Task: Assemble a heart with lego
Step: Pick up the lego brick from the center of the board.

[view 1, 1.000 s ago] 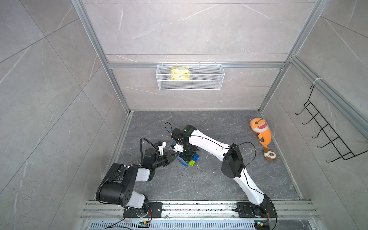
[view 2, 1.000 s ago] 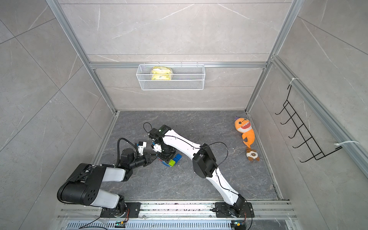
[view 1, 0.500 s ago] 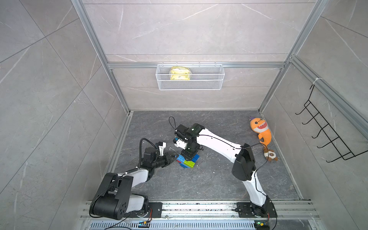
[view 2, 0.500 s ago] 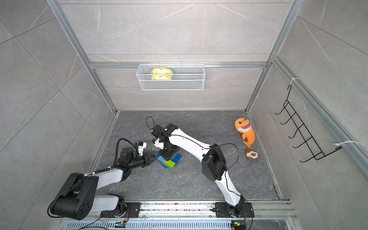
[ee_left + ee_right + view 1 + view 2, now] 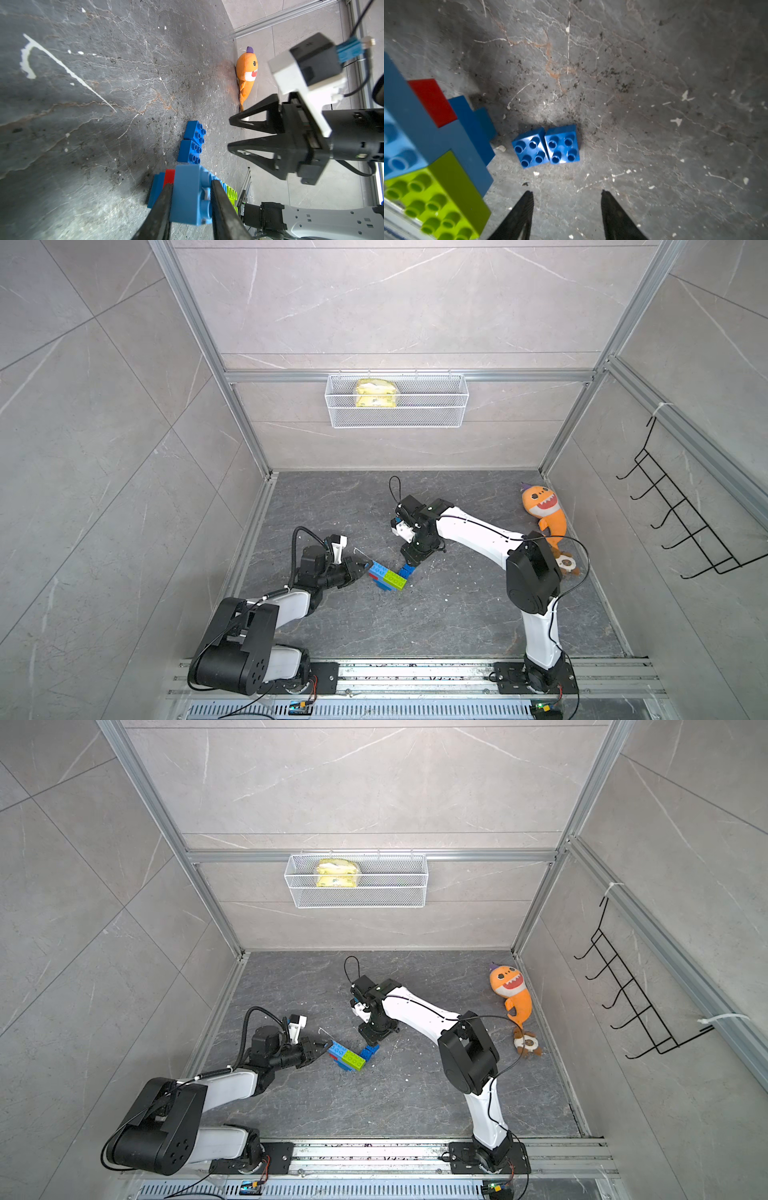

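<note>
Working view as I see it from the remote station. The heart point(image 5: 386, 577) point(image 5: 347, 1057), a clump of joined bricks, sits near the middle of the surface point(image 5: 457, 614), slightly toward its left edge. Whether it rests fully on the surface or is raised a little, I cannot tell.

The left end effector point(image 5: 368, 568) point(image 5: 191, 199) pinches the heart by its light blue brick point(image 5: 187, 197), with one finger on each side. A green brick point(image 5: 395, 580) point(image 5: 442, 197) forms the end of the heart farthest from that grip. A red brick point(image 5: 169, 175) point(image 5: 432, 101) shows on the heart's side.

Two dark blue bricks point(image 5: 407, 570) point(image 5: 369, 1051) point(image 5: 546, 146) lie loose on the surface, studs up. They touch each other, just beside the heart on the side facing the right edge.

The right end effector point(image 5: 409, 562) point(image 5: 566, 193) hangs above these two bricks. Its fingers are spread and nothing is between them.

A plush shark point(image 5: 544, 510) lies against the right edge, near the far right corner and well apart from the bricks.
</note>
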Tool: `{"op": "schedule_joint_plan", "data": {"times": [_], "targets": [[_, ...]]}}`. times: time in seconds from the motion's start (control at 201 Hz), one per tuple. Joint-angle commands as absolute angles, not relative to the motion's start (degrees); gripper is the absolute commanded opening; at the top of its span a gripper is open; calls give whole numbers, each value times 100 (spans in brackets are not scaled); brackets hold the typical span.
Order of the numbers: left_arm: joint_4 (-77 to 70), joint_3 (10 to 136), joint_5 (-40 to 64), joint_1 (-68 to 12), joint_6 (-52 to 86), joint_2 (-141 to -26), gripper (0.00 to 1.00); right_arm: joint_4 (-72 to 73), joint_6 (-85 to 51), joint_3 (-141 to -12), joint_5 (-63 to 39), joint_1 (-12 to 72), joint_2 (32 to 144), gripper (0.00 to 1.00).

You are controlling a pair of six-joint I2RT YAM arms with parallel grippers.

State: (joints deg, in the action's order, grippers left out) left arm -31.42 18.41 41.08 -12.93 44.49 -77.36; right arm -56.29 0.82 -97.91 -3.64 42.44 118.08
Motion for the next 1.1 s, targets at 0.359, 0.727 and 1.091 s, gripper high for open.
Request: {"op": "schedule_joint_plan", "data": {"times": [0.359, 0.727, 1.091], "targets": [[-2171, 1775, 3828, -1318, 4096, -7427, 32, -5207, -9, -9671, -64, 4162, 12473, 50], [-2280, 1783, 3852, -1318, 4117, -7514, 32, -4924, -10, -9118, -358, 3806, 12045, 49], [-2268, 1767, 3873, -1318, 4156, -7455, 32, -4974, 0, -9377, -333, 3804, 12199, 47]]}}
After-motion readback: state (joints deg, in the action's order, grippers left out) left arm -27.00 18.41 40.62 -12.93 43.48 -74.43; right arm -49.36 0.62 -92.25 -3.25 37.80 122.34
